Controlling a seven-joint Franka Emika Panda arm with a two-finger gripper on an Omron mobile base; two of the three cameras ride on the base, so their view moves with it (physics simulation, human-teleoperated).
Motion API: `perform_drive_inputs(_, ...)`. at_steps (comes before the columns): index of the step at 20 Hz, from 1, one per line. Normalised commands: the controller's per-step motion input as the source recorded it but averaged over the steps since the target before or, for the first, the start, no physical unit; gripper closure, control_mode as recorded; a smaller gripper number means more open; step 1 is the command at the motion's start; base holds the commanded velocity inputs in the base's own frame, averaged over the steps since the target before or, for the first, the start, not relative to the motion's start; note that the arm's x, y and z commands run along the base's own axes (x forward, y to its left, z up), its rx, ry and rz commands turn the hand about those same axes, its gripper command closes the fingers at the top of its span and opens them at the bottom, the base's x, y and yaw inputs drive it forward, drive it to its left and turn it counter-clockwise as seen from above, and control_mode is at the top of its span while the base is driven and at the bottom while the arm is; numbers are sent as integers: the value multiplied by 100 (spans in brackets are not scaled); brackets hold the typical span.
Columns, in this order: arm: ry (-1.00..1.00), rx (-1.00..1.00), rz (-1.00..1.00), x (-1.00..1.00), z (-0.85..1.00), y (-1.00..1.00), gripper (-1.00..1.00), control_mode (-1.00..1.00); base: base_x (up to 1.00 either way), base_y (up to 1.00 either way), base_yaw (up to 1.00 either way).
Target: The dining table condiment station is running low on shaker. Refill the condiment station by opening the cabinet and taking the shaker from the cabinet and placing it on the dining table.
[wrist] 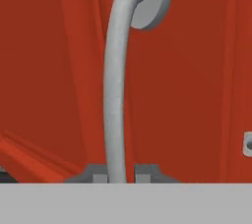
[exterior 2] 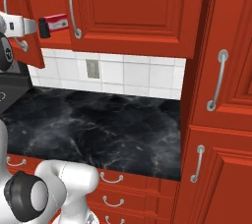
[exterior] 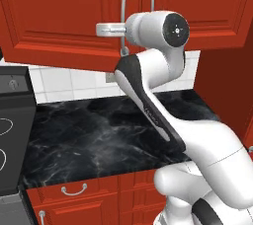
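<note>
Left base view: the cabinet (exterior: 64, 17) looks partly open; opening it further, fetching and placing the shaker all remain. The arm reaches up to the handle (exterior: 123, 17).

Right base view: the hand sits level beside that handle (exterior 2: 7, 16).

Hand view: gripper (wrist: 121, 175) clamped on the handle (wrist: 115, 95).
</note>
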Motion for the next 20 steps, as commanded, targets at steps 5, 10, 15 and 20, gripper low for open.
perform_drive_inputs(5,4,0,8,-34,30,0,100,-100,0,0,0)
perform_drive_inputs(10,2,0,6,-26,27,0,-100,-100,0,0,0)
perform_drive_inputs(15,0,0,11,-50,25,0,-100,-100,0,0,0)
perform_drive_inputs(20,0,4,8,-65,18,-3,-100,-100,0,0,0)
